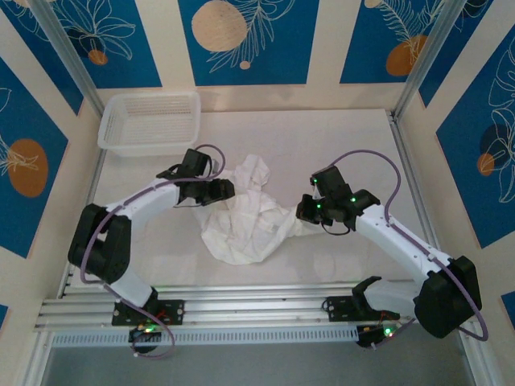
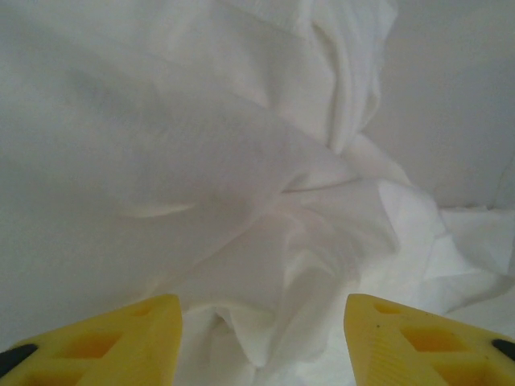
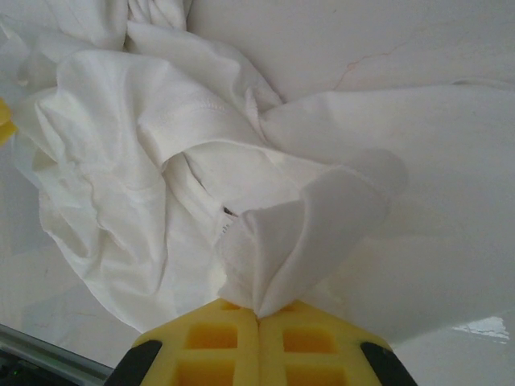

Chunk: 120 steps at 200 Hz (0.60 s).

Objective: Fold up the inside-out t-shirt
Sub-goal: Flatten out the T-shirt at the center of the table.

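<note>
The counter [image 1: 346,145] is a pale, faintly veined white surface, edged at the near side by aluminium rails [image 1: 257,310] where both arms are bolted. It is closed in by cream walls carrying blue panels [image 1: 241,40] printed with white leaves and orange discs, with slanted metal posts [image 1: 426,60] at the back corners. A white mesh basket [image 1: 150,149] sits in the far left corner, apart from everything else. The inside-out t-shirt [image 1: 241,221] lies crumpled in a heap at mid-counter between the two arms. Its sleeves and neck cannot be picked out from the bunched folds, though a stitched hem shows in the right wrist view. From above, both wrists are dark and cover their own tips, so the grips are hard to read there. In the left wrist view the cloth is close and blurred, and the yellow tips are cut off by the bottom edge. The left fingers [image 2: 121,342] stand spread apart and released, with shirt folds lying in the gap beyond them and nothing pinched. They hover at the heap's far left edge. The right fingers [image 3: 213,346] are clenched together on a small upstanding fold of the shirt at its right side, the rest of the cloth trailing away from them to the left.
</note>
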Motion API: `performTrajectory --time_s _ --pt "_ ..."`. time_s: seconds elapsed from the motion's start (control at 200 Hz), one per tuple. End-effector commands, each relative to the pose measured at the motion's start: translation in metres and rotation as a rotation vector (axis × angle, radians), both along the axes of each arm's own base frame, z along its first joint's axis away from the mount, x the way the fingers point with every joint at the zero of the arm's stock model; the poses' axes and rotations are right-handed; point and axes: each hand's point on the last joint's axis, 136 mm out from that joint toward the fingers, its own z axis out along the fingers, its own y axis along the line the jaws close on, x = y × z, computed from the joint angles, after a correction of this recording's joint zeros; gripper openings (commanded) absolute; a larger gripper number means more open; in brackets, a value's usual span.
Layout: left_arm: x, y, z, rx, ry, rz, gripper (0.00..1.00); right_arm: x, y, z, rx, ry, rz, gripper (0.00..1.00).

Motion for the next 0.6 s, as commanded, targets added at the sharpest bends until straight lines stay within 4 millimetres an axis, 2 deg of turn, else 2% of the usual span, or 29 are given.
performTrajectory --time_s 0.0,0.05,0.085,0.15,0.27,0.365,0.475,0.595 --pt "0.006 -0.004 -0.01 -0.001 0.014 0.011 0.43 0.002 0.003 0.007 0.026 0.011 -0.008 0.11" --pt "0.008 -0.006 -0.012 -0.014 0.021 0.015 0.2 0.003 -0.003 0.006 0.011 0.02 -0.03 0.22" --pt "0.009 -0.008 -0.012 -0.021 0.023 0.018 0.0 0.002 -0.009 0.005 -0.002 0.031 -0.061 0.29" --pt "0.01 -0.006 -0.011 -0.014 0.017 0.028 0.0 0.002 -0.031 0.001 -0.019 0.062 -0.171 0.39" --pt "0.009 0.007 -0.003 0.038 -0.012 0.05 0.0 0.0 -0.072 -0.013 0.12 0.132 -0.392 0.44" --pt "0.008 0.014 0.0 0.064 -0.024 0.052 0.0 0.0 -0.093 -0.03 0.209 0.167 -0.484 0.45" --pt "0.005 0.013 0.002 0.058 -0.024 0.037 0.0 0.004 -0.094 -0.042 0.219 0.2 -0.468 0.5" --pt "0.003 0.014 0.001 0.057 -0.024 0.035 0.0 0.012 -0.086 -0.052 0.254 0.238 -0.437 0.63"
